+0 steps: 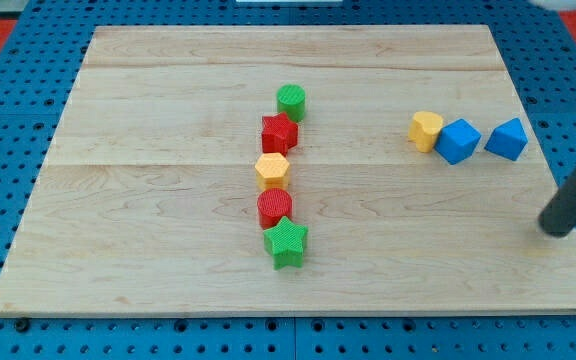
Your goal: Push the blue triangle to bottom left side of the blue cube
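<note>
The blue cube (457, 141) sits on the right part of the wooden board (148, 200), turned corner-on. The blue triangle (507, 139) lies just to its right, with a small gap between them. A yellow block (426, 130) touches the cube's left side. My tip (558, 230) is at the lower end of the dark rod that comes in from the view's right edge. It is moving fast just over the board below and to the right of the blue triangle, well apart from it and touching no block.
A column of blocks runs down the board's middle: green cylinder (291, 101), red star (279, 132), yellow hexagon (272, 170), red cylinder (275, 207), green star (286, 242). A blue pegboard surrounds the board.
</note>
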